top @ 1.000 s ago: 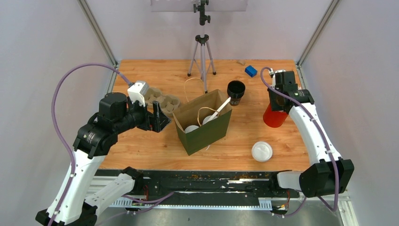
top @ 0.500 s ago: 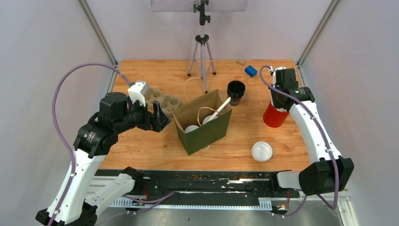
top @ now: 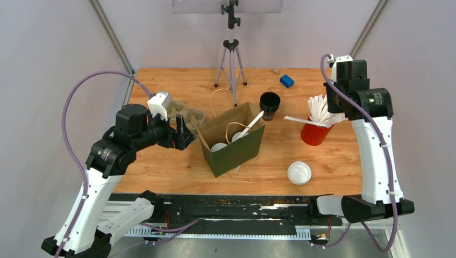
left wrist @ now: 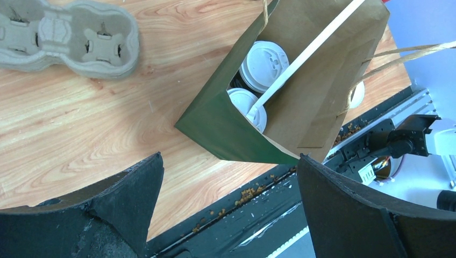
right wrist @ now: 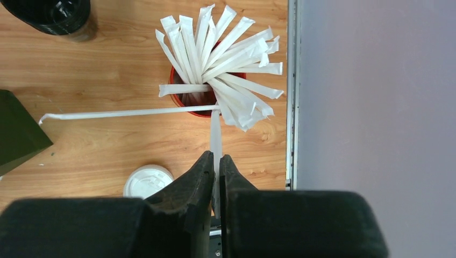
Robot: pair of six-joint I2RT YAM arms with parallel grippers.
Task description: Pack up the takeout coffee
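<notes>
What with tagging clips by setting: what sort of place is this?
Likely a robot lab cell, not a café: plain walls around a wooden table, a tripod at the back, two arms at its near edge.

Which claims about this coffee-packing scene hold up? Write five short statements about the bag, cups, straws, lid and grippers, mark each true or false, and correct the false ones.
1. Both lidded cups sit inside the paper bag. True.
2. The right gripper is open and empty. False: it is shut on a wrapped straw near the red cup.
3. The left gripper grips the bag's handle. False: it is open, holding nothing, beside the bag.
4. A long white straw leans inside the bag. True.
5. The loose white lid lies inside the bag. False: it lies on the table, right of the bag.
</notes>
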